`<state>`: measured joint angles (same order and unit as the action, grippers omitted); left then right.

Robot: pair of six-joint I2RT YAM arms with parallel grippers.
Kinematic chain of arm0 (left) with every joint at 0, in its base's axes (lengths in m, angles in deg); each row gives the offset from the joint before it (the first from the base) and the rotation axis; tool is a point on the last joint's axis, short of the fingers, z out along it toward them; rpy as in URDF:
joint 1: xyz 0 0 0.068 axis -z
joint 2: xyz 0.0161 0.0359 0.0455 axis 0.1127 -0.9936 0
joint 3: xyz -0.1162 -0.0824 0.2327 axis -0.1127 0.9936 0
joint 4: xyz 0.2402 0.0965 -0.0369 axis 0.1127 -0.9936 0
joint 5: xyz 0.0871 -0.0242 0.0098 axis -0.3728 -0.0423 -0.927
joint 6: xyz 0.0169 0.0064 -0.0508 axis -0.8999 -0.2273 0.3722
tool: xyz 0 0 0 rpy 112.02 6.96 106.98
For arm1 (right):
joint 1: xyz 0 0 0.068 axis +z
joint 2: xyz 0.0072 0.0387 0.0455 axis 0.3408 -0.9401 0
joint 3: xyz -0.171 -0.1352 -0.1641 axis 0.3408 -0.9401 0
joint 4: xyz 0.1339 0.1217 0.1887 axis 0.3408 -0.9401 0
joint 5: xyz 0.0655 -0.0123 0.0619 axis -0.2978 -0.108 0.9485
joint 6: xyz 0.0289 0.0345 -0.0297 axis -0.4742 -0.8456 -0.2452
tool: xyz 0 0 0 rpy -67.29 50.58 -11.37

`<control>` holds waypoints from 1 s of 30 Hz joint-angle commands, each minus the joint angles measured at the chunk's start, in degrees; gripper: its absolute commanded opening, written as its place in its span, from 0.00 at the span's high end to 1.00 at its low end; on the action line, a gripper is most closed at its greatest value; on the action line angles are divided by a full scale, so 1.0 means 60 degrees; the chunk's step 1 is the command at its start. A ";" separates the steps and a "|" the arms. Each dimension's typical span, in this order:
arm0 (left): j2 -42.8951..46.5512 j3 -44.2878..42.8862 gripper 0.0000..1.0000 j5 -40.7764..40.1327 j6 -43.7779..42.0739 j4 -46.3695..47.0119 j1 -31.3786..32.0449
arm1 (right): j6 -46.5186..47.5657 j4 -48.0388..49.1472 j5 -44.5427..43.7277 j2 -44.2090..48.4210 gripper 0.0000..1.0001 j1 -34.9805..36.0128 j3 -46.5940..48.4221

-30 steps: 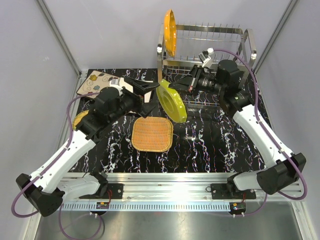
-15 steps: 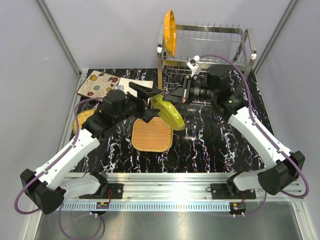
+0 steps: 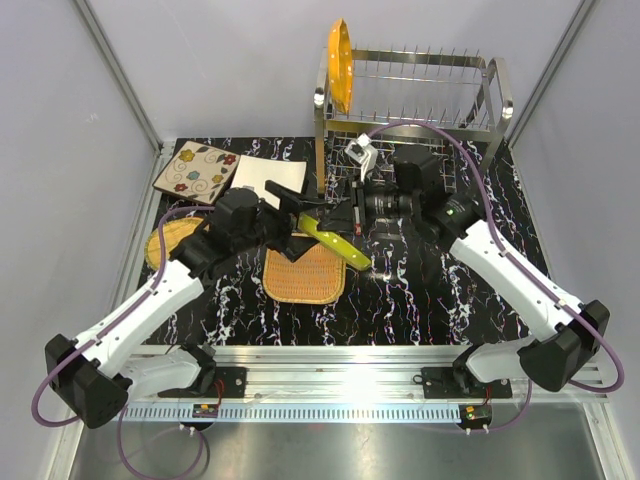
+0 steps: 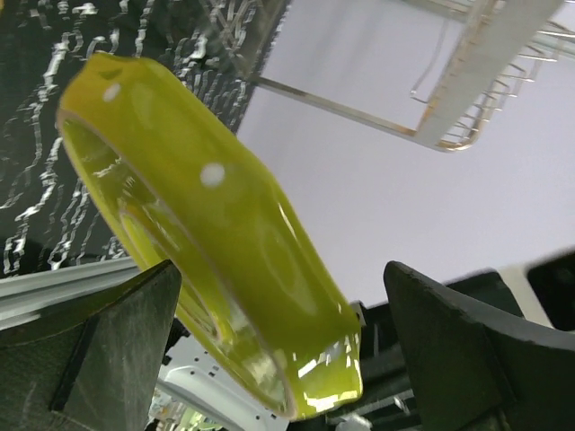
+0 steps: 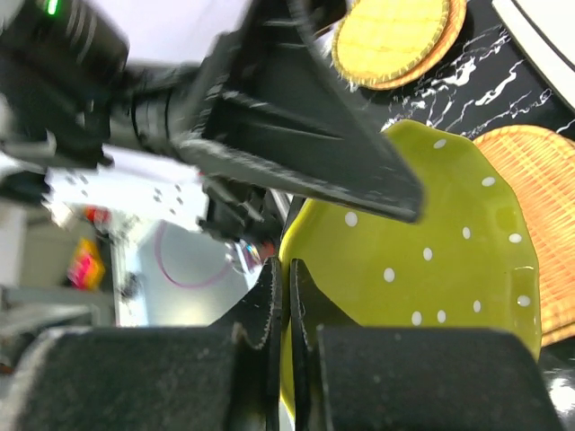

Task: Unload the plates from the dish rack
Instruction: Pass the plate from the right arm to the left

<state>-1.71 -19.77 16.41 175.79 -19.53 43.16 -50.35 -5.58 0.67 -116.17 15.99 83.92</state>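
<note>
Right end effector (image 5: pixel 286 269) pinches the plate (image 5: pixel 431 269) by its rim; the other edge lies between the left end effector's (image 4: pixel 280 269) wide fingers. Rigid, glossy, likely slippery: clamp the rim.

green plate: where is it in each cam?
Top external: green plate at centre, overlapping the square wicker plate's far edge.
Left wrist: fills centre-left.
Right wrist: centre-right, rim pinched by the right gripper.
Shared landmark: the square wicker plate, at the right wrist view's right edge too; absent from left wrist.
</note>
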 commanded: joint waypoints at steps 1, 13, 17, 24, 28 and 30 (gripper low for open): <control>-0.0051 0.0114 0.04 0.0449 -0.0136 0.0127 -0.0006 | 0.1344 0.0540 0.0093 0.0753 1.00 0.0458 0.0409; -0.0036 0.0626 0.33 0.0596 -0.0371 0.1050 -0.0006 | 0.5459 -0.0866 -0.1577 0.0914 1.00 0.2098 0.0380; -0.0021 0.0890 0.44 0.0625 -0.0692 0.1561 -0.0006 | 0.6690 -0.1100 -0.2396 0.0973 1.00 0.2654 0.0161; -0.0094 0.1534 0.80 0.1020 -0.1307 0.3114 -0.0006 | 0.8564 -0.1145 -0.3277 0.1236 1.00 0.2948 -0.0469; -0.0255 0.1988 0.98 0.1502 -0.1703 0.4793 -0.0050 | 0.9050 -0.1145 -0.3292 0.1500 1.00 0.2963 -0.0966; -0.0387 0.2383 1.00 0.1708 -0.1922 0.5660 -0.0050 | 0.9124 -0.1102 -0.3204 0.1734 0.99 0.2963 -0.1113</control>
<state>-3.68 -6.81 22.48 167.60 -4.12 43.18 -0.10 -16.09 -20.27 -109.74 32.69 77.47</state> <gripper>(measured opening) 0.299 0.029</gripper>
